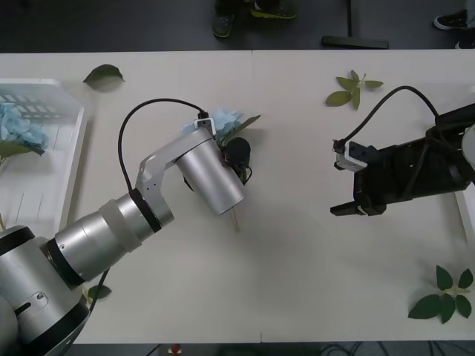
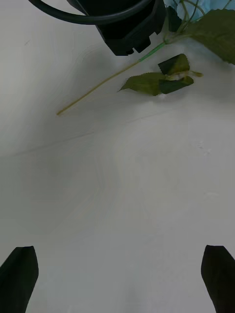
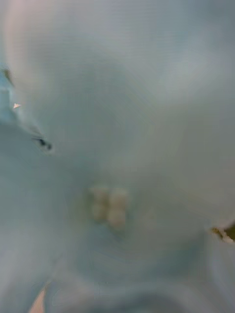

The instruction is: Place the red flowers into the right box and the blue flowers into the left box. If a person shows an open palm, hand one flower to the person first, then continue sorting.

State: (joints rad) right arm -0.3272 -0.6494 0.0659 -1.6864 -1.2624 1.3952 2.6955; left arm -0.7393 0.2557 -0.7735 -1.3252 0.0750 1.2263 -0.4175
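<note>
In the front view the left hand (image 1: 236,157) is down over a blue flower (image 1: 223,121) near the table's (image 1: 297,282) middle, its grip hidden so I cannot tell how wide it is; the stem runs from the head at the far side toward the near edge. The right wrist view shows the right hand (image 2: 117,279) wide open and empty, hovering well to the right of that thin stem (image 2: 105,83). The left wrist view is pale petals pressed close, so a grab on the soft head alone might slip or crush it.
</note>
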